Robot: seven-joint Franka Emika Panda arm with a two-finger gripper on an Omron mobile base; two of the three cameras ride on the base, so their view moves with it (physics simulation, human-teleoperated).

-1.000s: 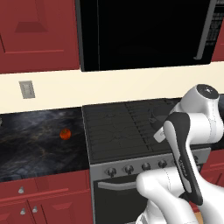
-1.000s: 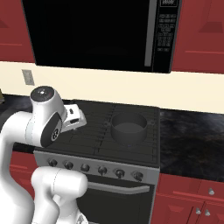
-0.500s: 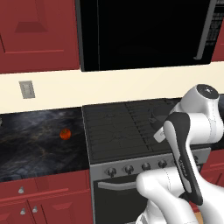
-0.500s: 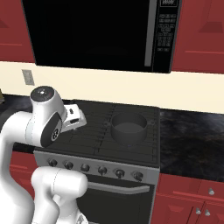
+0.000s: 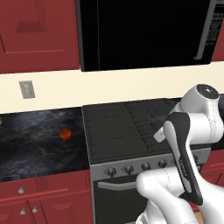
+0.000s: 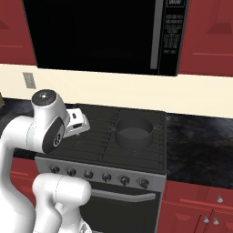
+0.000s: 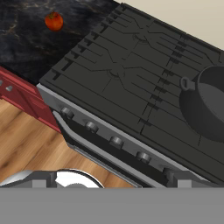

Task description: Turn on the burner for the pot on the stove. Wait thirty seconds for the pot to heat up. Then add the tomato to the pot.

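The stove [image 6: 98, 141] is a black gas cooktop with dark grates and a row of round knobs [image 7: 116, 141] on its grey front. A dark grey pot [image 6: 133, 133] stands on its right front burner and appears at the right in the hand view [image 7: 210, 107]. The tomato [image 5: 65, 134], small and red-orange, lies on the dark counter left of the stove, at the upper left of the hand view [image 7: 54, 21]. My gripper [image 7: 112, 177] hangs open and empty in front of the stove, near its middle, its tips set wide apart, apart from the knobs.
A black microwave [image 6: 98, 36] hangs over the stove. Dark marbled counter [image 5: 35, 140] runs on both sides, with red cabinets [image 5: 39, 197] below and above. An oven handle [image 6: 123, 196] crosses under the knobs. Wooden floor [image 7: 30, 148] lies in front.
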